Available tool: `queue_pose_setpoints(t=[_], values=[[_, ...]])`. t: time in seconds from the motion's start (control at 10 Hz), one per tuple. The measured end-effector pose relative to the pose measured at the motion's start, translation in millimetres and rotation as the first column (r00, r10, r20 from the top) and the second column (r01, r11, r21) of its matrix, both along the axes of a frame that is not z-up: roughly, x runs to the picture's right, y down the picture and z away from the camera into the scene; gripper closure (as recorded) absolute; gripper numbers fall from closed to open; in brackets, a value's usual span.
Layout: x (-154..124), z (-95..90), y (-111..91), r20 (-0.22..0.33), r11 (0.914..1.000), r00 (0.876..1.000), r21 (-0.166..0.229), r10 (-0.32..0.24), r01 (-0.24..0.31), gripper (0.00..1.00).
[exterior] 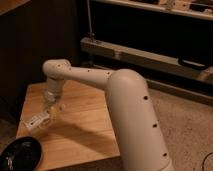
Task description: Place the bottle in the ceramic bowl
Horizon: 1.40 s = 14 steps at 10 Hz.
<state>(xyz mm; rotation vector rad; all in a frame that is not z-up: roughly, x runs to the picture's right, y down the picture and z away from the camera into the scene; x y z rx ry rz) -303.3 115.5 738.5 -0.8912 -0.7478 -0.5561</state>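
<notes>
The small white bottle [37,120] with dark label marks hangs tilted over the left side of the wooden table [85,130], cap end pointing left. My gripper [50,113] hangs down from the white arm and is shut on the bottle's right end, holding it well above the tabletop. The glossy black ceramic bowl [20,154] sits at the table's front left corner, below and left of the bottle, a short way apart from it.
My thick white arm [130,115] reaches across the table from the front right. A dark wall stands behind the table. A low metal rail and shelf [145,55] run along the back right, above speckled floor [185,130].
</notes>
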Motion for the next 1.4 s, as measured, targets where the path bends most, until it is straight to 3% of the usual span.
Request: queue_pose_setpoints(t=[0.2, 0.3, 0.5, 0.7, 1.0, 1.3, 1.4], values=[[-12, -26.4, 9, 0.064, 0.9991, 0.997, -0.001, -0.043, 0.043, 0.94], [-21, -38.4, 24, 0.100, 0.9969, 0.992, -0.007, -0.077, 0.078, 0.94], [-40, -55.5, 55, 0.164, 0.9893, 0.976, -0.018, -0.140, 0.145, 0.94], [-59, -71.4, 86, 0.237, 0.9746, 0.949, -0.027, -0.210, 0.222, 0.94], [-71, -74.9, 109, 0.296, 0.9521, 0.913, -0.036, -0.280, 0.304, 0.94], [-77, -65.8, 124, 0.315, 0.9351, 0.894, -0.047, -0.320, 0.351, 0.93], [-78, -62.8, 130, 0.317, 0.9276, 0.887, -0.049, -0.337, 0.370, 0.88]])
